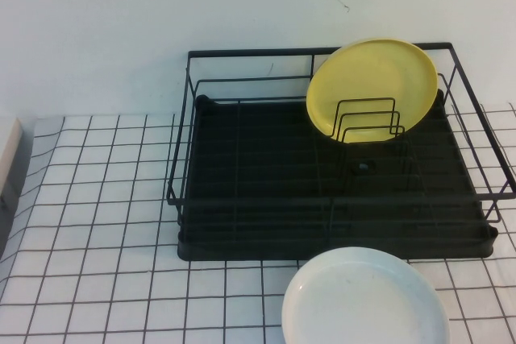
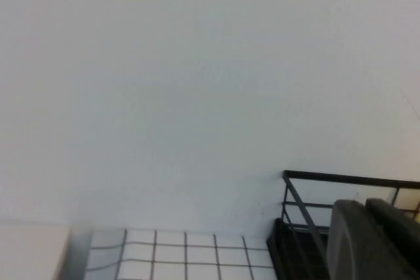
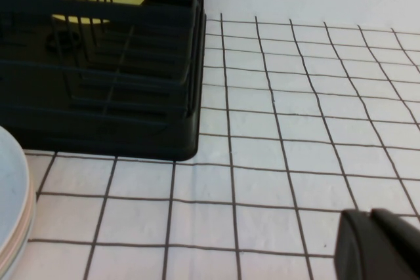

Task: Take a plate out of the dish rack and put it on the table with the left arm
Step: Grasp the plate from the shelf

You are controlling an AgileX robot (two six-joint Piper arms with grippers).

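white gridded counter (image 1: 97, 223) carries the dish rack (image 1: 242, 191); your yellow plate (image 1: 372, 86) leans upper right. rigid, slick: pinch its top rim. left pincer (image 2: 374, 240) pressed together, moving; right pincer (image 3: 384, 247), cannot tell.

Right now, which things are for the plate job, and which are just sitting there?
For the job:
- yellow plate, standing in the dish rack
- gridded table, where it goes
- left gripper, shut, well left of the rack, facing the wall

Just sitting there:
- white plate in front of the rack
- right gripper, low over the table, right of the rack
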